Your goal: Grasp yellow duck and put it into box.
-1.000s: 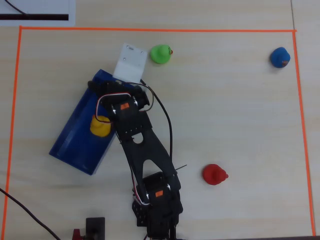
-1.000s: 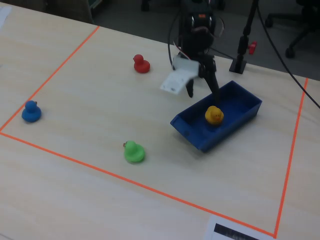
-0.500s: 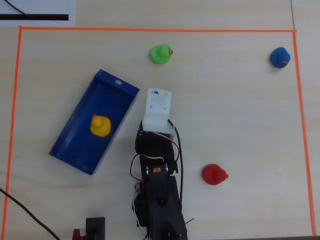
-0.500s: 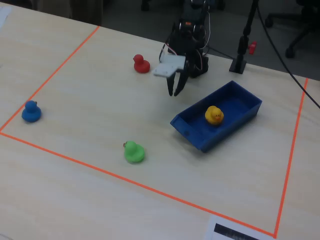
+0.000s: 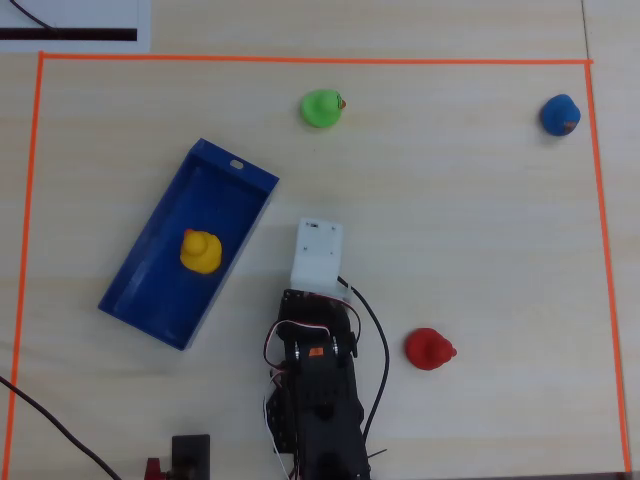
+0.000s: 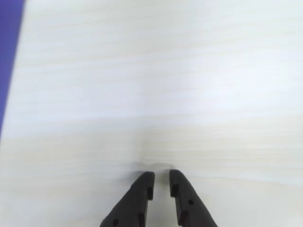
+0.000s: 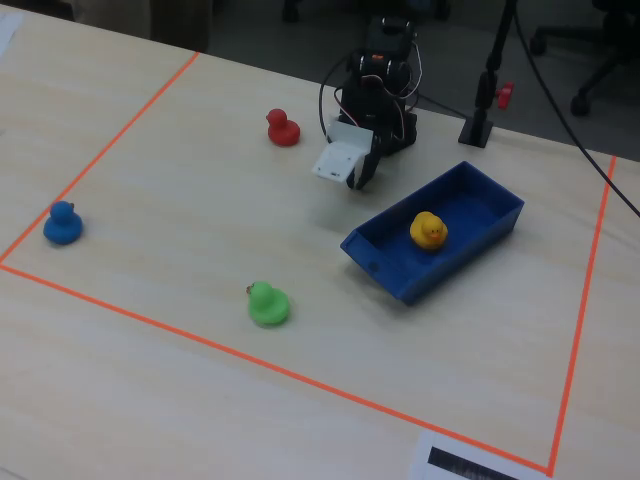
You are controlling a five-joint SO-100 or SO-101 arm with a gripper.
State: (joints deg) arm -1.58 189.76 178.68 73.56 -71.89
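The yellow duck [image 5: 200, 250] sits upright inside the dark-blue box [image 5: 156, 318], near its middle; the fixed view shows it there too [image 7: 429, 230], inside the box [image 7: 400, 272]. My gripper [image 6: 162, 175] hangs over bare table to the right of the box in the overhead view, apart from it. Its jaws are empty and stand a narrow gap apart. In the overhead view the white wrist housing [image 5: 318, 252] hides the jaws. In the fixed view the gripper [image 7: 361, 178] points down at the table. A strip of the box [image 6: 7, 56] shows at the wrist view's left edge.
A green duck [image 5: 322, 107], a blue duck [image 5: 560, 115] and a red duck [image 5: 430, 349] stand on the table inside an orange tape border [image 5: 300, 59]. The arm base [image 5: 315, 400] and its cables are at the near edge. A black stand [image 7: 482, 125] is beside the base.
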